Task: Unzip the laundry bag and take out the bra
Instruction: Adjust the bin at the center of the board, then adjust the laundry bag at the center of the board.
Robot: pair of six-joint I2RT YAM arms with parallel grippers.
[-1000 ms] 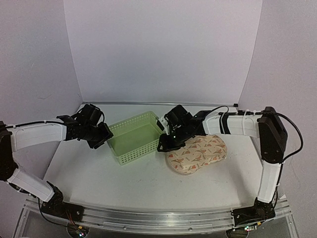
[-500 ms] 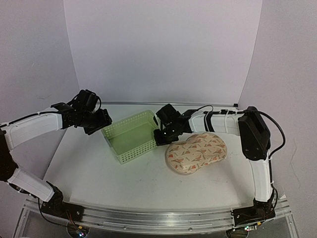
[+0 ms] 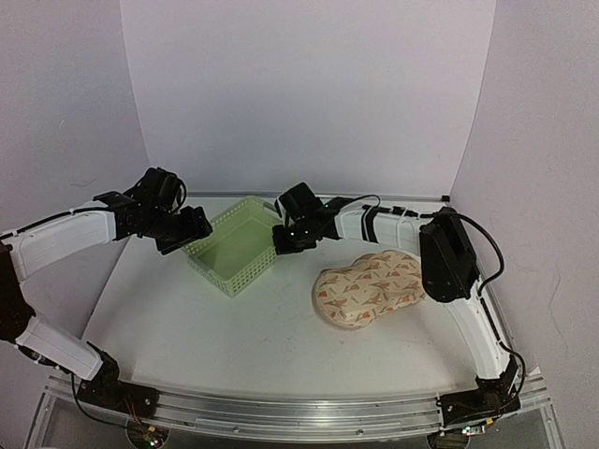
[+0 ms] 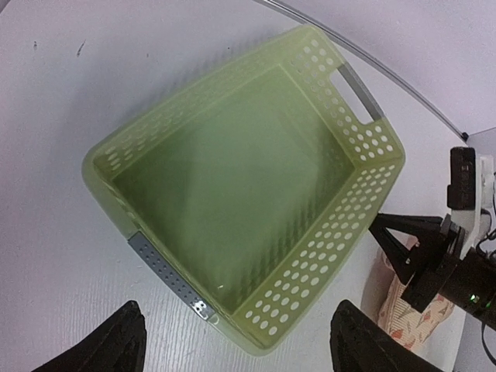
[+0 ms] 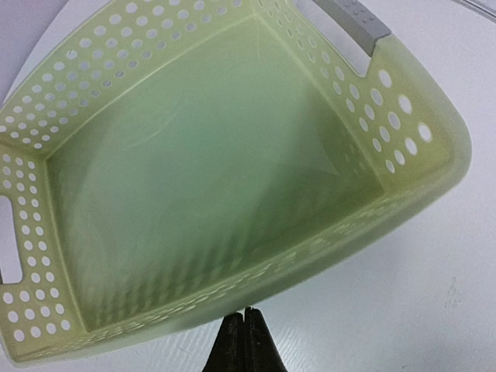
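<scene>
A light green perforated plastic basket (image 3: 255,271), grey grips (image 4: 167,271) set in the handle cut-outs at both ends, sits askew on a white desk (image 3: 234,346) enclosed by plain white backdrop panels (image 3: 299,94).

Soft, even light all over, just faint shadows beside the basket (image 3: 234,253) in the overhead view. The laundry bag (image 3: 372,287) print looks kinda grainy there. Right wrist view's smeary, basket wall streaking across the lower half; left wrist's sharper.
</scene>
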